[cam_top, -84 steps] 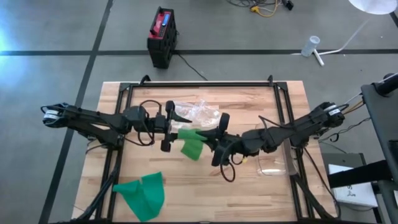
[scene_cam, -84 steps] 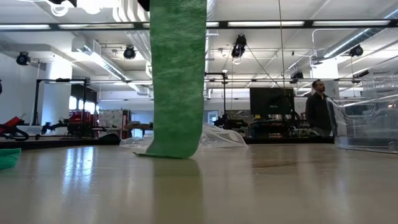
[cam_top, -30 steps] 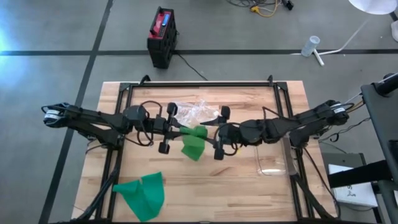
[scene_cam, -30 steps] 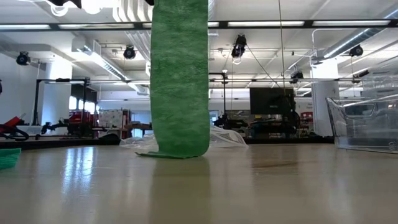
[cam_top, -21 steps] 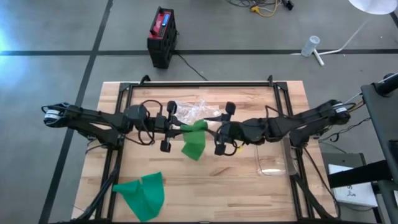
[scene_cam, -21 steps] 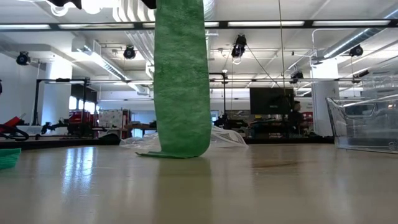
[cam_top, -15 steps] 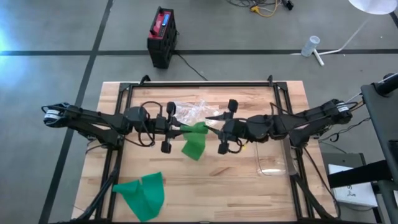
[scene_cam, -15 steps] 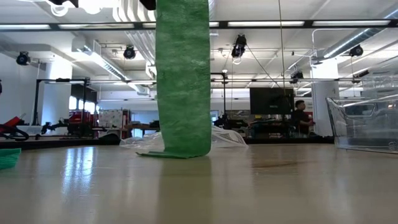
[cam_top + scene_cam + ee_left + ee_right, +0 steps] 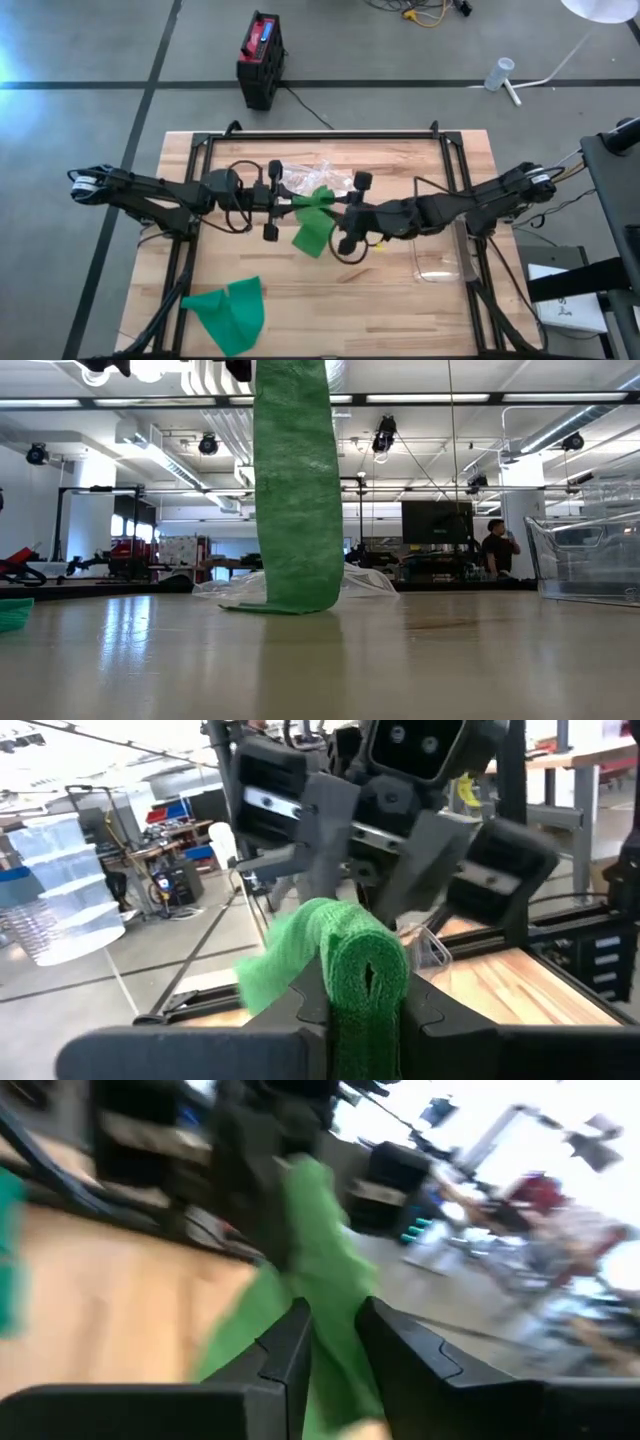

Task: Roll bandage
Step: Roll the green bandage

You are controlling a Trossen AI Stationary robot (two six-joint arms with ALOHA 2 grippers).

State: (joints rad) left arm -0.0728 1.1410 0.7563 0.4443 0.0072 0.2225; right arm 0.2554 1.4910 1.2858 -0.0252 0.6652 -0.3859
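A green bandage (image 9: pixel 313 228) hangs over the middle of the table as a long strip (image 9: pixel 293 490). Its lower end (image 9: pixel 290 606) lies on the tabletop. Its top end is wound into a small roll (image 9: pixel 365 970), and my left gripper (image 9: pixel 293 205) (image 9: pixel 365 1005) is shut on that roll. My right gripper (image 9: pixel 335 214) (image 9: pixel 333 1325) has come in from the table's right and is closing on the strip right beside the roll. My left gripper pinches the rolled top end (image 9: pixel 366 982) of the bandage between its two fingers. They come in level from the table's left. The roll is lifted clear and the strip hangs down from it. My right gripper has the green strip (image 9: pixel 330 1295) between its two fingers (image 9: pixel 290 1345), close to the roll. It comes from the table's right, nearly level. The picture is blurred, so I cannot tell whether it has one layer or several.
A second green bandage (image 9: pixel 230 312) lies crumpled at the near left. A clear plastic bag (image 9: pixel 318 177) lies just beyond the grippers. A clear container (image 9: pixel 440 262) stands at the right. A dark frame (image 9: pixel 320 134) rims the table. A person (image 9: pixel 495 550) stands far off.
My right gripper first drew back a little toward the table's right and far edge. It then rolled and came back left onto the hanging strip, its fingers drawing together. The strip has swayed slightly; its lower end stays on the table.
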